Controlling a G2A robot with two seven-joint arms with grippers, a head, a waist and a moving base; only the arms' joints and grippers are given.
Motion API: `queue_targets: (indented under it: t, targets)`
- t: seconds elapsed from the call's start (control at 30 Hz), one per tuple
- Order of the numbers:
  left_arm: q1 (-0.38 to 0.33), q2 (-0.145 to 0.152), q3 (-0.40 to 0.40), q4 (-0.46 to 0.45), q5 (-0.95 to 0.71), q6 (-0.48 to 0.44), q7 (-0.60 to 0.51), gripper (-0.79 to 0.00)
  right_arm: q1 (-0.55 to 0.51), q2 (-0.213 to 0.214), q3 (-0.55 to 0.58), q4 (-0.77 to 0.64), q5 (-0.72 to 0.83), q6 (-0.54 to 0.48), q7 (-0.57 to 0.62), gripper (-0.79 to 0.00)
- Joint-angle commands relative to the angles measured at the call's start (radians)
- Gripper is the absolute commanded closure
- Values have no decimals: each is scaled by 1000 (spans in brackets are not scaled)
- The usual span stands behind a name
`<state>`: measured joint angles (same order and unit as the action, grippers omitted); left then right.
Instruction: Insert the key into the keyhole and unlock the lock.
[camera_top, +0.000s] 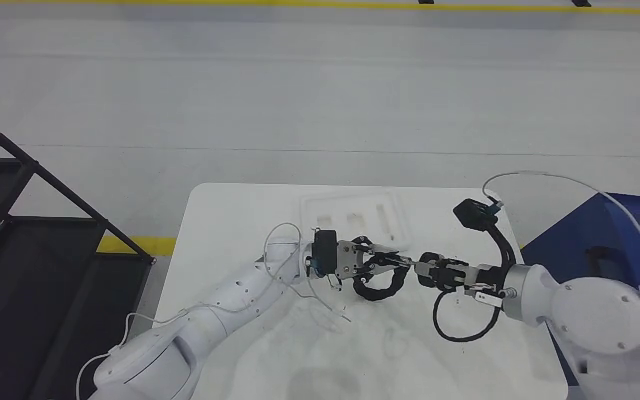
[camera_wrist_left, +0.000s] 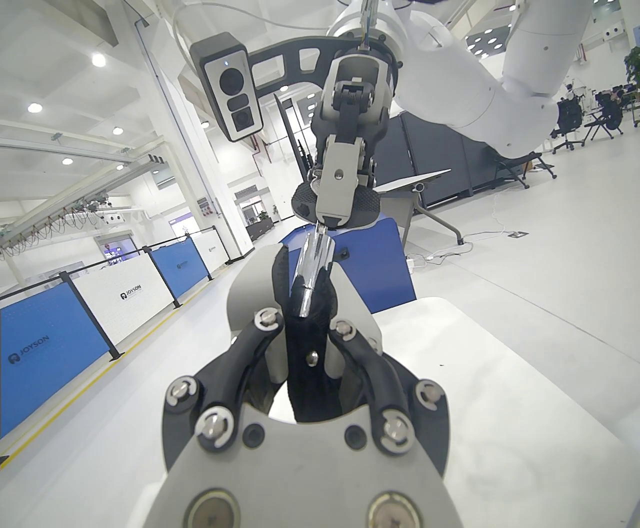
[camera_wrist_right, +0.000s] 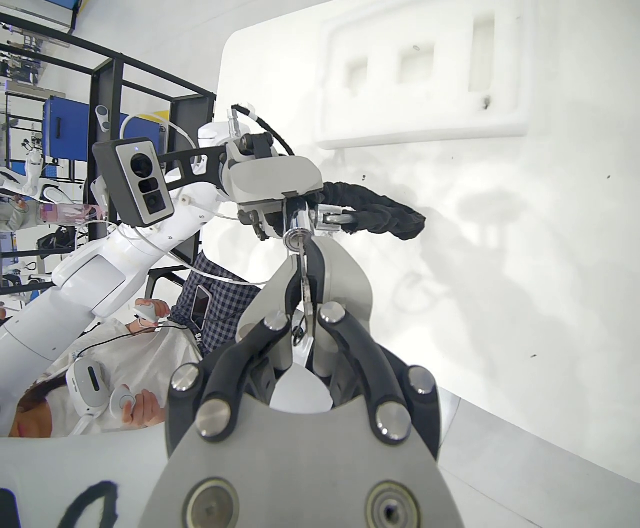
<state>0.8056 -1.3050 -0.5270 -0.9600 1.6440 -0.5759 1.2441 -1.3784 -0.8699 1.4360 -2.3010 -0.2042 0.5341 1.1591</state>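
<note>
Your left jaws clamp the lock (camera_wrist_left: 312, 272). Your right jaws, at its 3 o'clock, pinch the key (camera_wrist_right: 304, 282), tip at the keyhole (camera_wrist_right: 294, 240).

This is a big industrial hall used as a test lab. The floor (camera_top: 320, 90) is wide, pale grey and smooth, with a yellow line (camera_top: 300, 5) painted along it. The ceiling is high and white, with round lamps (camera_wrist_left: 98, 60) and cable rails (camera_wrist_left: 75, 200) under it. Blue and white barriers (camera_wrist_left: 115, 300) fence off work zones. Far back, office chairs (camera_wrist_left: 570, 120) stand at desks. A white table (camera_top: 240, 220) stands on the open floor, beside a black rack (camera_top: 50, 290).
</note>
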Motion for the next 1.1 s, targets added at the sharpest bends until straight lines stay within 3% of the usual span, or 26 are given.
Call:
queue_targets:
  t: [0.0, 0.5, 0.53, 0.6, 0.83, 1.07]
  targets:
    - [1, 0, 1, 0, -7, 2, 2, 0, 2, 0, -2, 5, 9, 3, -4, 0]
    - [-26, 5, 54, 1, 28, 45, 45, 0, 32, 1, -12, 83, 114, -24, 6, 0]
    - [-28, 4, 57, 4, 24, 46, 46, 0, 34, 2, -13, 88, 118, -23, 8, -139]
    - [-30, 5, 61, 12, 16, 49, 49, 0, 37, 3, -8, 96, 127, -21, 9, -785]
    - [-32, 7, 77, 23, -28, 55, 55, 0, 32, 9, 37, 107, 162, -82, 7, -785]
    - [-44, 31, 89, -2, -99, -11, -11, 0, 49, 24, 50, 121, 71, -367, 82, -785]
